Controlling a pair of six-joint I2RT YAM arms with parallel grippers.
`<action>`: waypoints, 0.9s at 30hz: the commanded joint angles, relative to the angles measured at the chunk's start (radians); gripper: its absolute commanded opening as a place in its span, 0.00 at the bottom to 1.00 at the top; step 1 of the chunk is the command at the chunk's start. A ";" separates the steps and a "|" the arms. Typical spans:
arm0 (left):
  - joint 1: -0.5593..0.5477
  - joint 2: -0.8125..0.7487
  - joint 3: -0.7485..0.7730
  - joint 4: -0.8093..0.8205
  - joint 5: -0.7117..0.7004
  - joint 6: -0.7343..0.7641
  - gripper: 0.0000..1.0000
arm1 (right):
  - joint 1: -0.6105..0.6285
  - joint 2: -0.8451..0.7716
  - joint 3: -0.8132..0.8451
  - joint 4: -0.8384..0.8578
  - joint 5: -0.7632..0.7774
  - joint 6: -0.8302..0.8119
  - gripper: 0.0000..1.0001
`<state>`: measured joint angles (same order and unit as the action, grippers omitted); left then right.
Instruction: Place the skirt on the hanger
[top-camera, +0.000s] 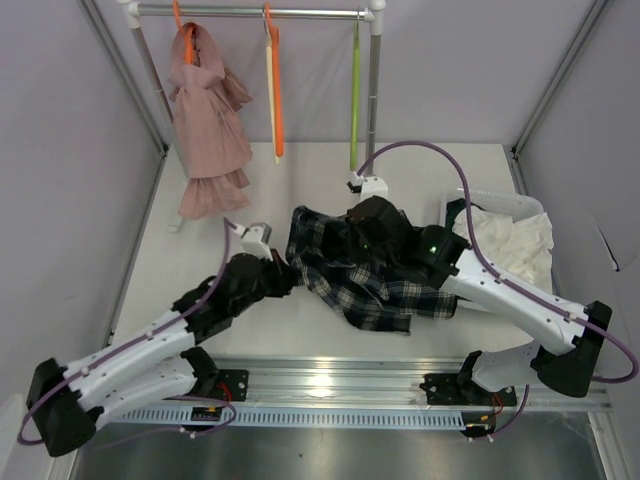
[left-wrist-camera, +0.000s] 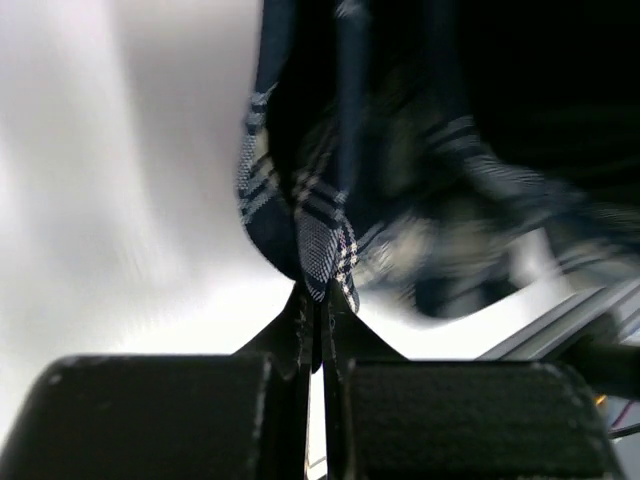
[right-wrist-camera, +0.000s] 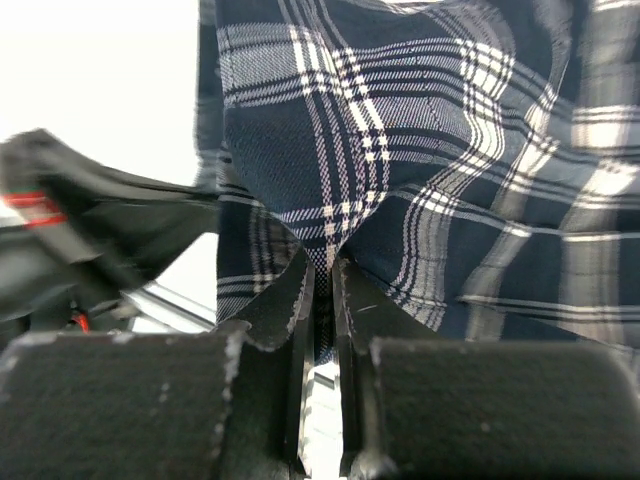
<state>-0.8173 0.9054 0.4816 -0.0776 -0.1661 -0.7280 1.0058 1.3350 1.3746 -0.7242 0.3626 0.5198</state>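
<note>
The dark plaid skirt (top-camera: 372, 275) is held up bunched over the middle of the table. My left gripper (top-camera: 288, 272) is at its left edge, and in the left wrist view it (left-wrist-camera: 320, 292) is shut on a fold of the skirt (left-wrist-camera: 320, 235), which hangs from the tips. My right gripper (top-camera: 357, 232) is over the skirt's upper middle. The right wrist view shows it (right-wrist-camera: 325, 265) shut on the skirt (right-wrist-camera: 420, 150), with cloth pinched between the fingers. A pale cream hanger (top-camera: 269, 100) hangs edge-on from the rail at the back, tight against an orange one.
On the clothes rail (top-camera: 250, 12) hang a pink ruffled garment (top-camera: 210, 130), an orange hanger (top-camera: 279, 110) and a lime-green hanger (top-camera: 355, 100). A white basket (top-camera: 500, 203) with white cloth (top-camera: 515, 245) stands at the right. A metal track (top-camera: 330, 385) runs along the near edge.
</note>
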 joint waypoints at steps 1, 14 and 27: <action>0.017 -0.167 0.184 -0.297 -0.159 0.130 0.00 | -0.006 -0.037 0.135 -0.020 0.029 -0.061 0.00; 0.067 -0.163 0.802 -0.651 -0.320 0.400 0.00 | -0.219 -0.065 0.395 -0.141 -0.089 -0.182 0.00; 0.072 -0.155 0.688 -0.723 -0.277 0.374 0.00 | -0.309 -0.166 0.071 -0.068 -0.188 -0.120 0.00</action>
<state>-0.7578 0.7670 1.2381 -0.8028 -0.4446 -0.3393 0.7040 1.1946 1.5696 -0.8463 0.1951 0.3687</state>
